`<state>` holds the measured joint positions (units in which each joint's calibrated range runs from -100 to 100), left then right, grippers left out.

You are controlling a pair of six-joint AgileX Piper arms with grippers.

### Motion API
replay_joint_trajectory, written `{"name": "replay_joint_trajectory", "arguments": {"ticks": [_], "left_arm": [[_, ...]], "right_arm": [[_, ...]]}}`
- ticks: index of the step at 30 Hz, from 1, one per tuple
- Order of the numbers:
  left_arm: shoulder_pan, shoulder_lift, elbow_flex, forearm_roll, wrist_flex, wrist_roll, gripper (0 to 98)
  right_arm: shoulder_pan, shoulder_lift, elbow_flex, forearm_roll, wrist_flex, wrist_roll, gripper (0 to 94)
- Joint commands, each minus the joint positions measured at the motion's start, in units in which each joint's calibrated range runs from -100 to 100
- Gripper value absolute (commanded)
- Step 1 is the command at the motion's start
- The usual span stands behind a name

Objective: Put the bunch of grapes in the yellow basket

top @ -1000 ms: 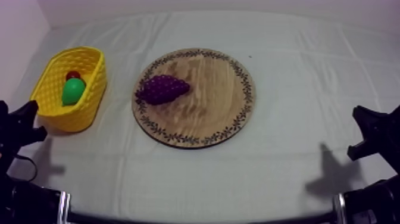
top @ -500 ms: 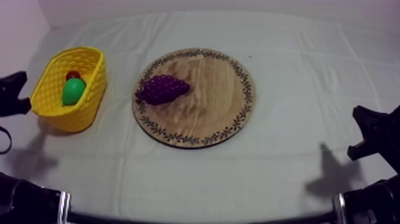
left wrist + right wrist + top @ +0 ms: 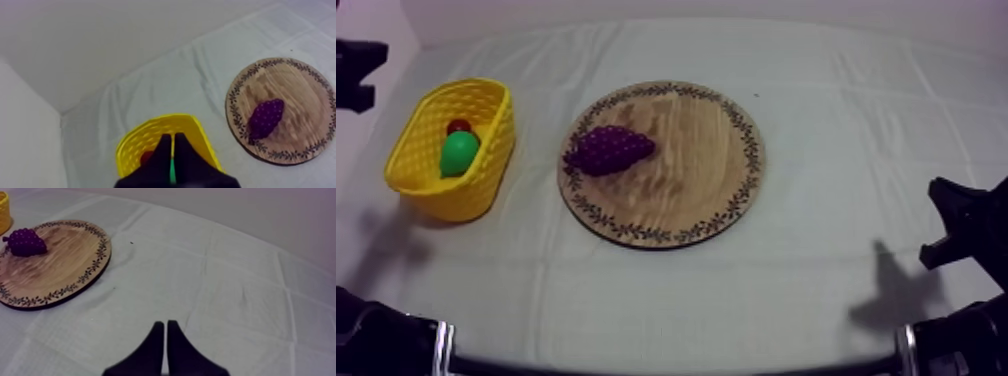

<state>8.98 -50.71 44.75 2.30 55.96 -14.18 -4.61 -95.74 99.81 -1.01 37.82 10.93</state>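
Observation:
A purple bunch of grapes (image 3: 608,149) lies on the left part of the round wooden board (image 3: 696,175) in mid-table. The yellow basket (image 3: 499,118) stands to the board's left and holds a green pear (image 3: 459,153) and a small red fruit (image 3: 459,126). My left gripper (image 3: 361,70) hangs high at the far left, beyond the basket. In the left wrist view its fingers lie together as a narrow wedge (image 3: 172,150) over the basket (image 3: 145,135), well away from the grapes (image 3: 266,117). Low at the right, my right gripper (image 3: 961,225) is shut (image 3: 165,330) on nothing.
Grey-white cloth (image 3: 836,120) covers the table, with wide free room right of the board and along the front. A pale wall (image 3: 100,40) rises behind the table's far edge. The right wrist view takes in the board (image 3: 65,258), the grapes (image 3: 24,242) and the basket's edge (image 3: 4,210).
My left arm has risen from the lower left beside the basket to the upper left above it. Grapes, board, basket and right arm have not moved.

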Motion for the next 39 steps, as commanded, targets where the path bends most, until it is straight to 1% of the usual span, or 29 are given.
{"name": "replay_joint_trajectory", "arguments": {"ticks": [1, 8, 13, 16, 19, 27, 39], "left_arm": [[1.8, 4.85, -6.57, -0.52, 1.96, 0.07, 0.0], [8.35, 14.53, -16.24, -4.16, 6.26, 1.91, 0.0], [13.54, 21.19, -18.86, -8.02, 7.46, 4.66, 0.0], [15.64, 24.98, -19.35, -9.16, 8.21, 5.56, 0.0], [17.19, 28.47, -20.37, -9.66, 9.38, 6.19, 0.0], [20.42, 36.73, -24.77, -10.12, 12.23, 7.53, 0.0], [23.52, 46.03, -26.47, -10.62, 14.44, 6.64, 0.0]], "right_arm": [[0.02, -0.01, -0.03, 0.01, 0.0, 0.0, 0.4], [0.02, -0.01, -0.03, 0.01, 0.0, -0.01, 0.4], [0.02, -0.01, -0.03, 0.01, 0.0, 0.0, 0.4], [0.02, -0.01, -0.03, 0.01, 0.0, 0.01, 0.4], [0.02, -0.01, -0.03, 0.01, 0.0, 0.0, 0.4], [0.02, -0.01, -0.03, 0.01, 0.0, -0.01, 0.4], [0.02, -0.01, -0.03, 0.01, 0.0, -0.01, 0.4]]}}
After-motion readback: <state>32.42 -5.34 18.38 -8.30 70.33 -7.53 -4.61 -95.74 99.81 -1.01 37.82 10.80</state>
